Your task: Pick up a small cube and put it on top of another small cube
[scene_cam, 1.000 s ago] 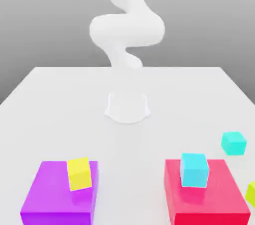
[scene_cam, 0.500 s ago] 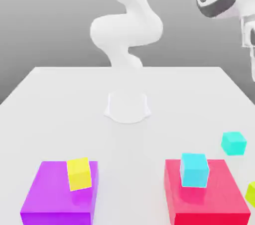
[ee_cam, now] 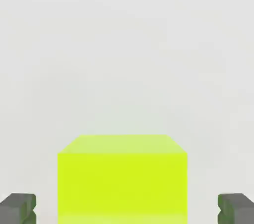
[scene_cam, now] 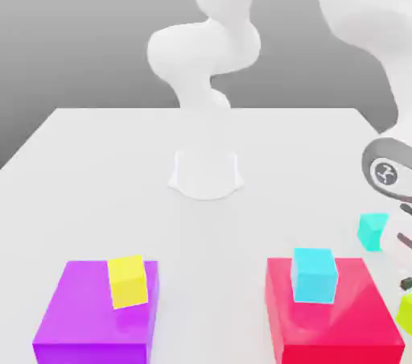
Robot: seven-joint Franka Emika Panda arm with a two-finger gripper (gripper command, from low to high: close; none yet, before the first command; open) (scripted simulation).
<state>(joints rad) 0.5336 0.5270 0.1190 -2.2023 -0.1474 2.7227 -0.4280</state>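
In the exterior view, reading its picture as a clock dial, we see the arm (scene_cam: 362,8) rise from its base (scene_cam: 206,173) at the dial's centre, lean out past the upper edge toward one o'clock and come down again on the exterior view's right. The hand (scene_cam: 391,169) is at about three o'clock, low over the desk (scene_cam: 121,201) and partly cut off by the edge. Our fingers (ee_cam: 20,210) are spread wide, one on each side of the lime cube (ee_cam: 122,186), with a gap to its faces on both sides, so we are not pinching it. The cube sits square between them in the hand view; in the exterior view it is at four o'clock, cut by the picture's edge. From it, the turquoise cube (scene_cam: 371,232) lies toward eleven o'clock on the desk, partly hidden behind the hand. Toward nine o'clock from the lime cube, and near it, we have the big red block (scene_cam: 334,326), the closest bulky obstacle, with a sky-cyan cube (scene_cam: 314,276) on top, toward the block's eleven o'clock. Well apart from these, at the dial's seven o'clock, is the big purple block (scene_cam: 88,314), carrying a yellow cube (scene_cam: 128,282) toward two o'clock on its upper face.
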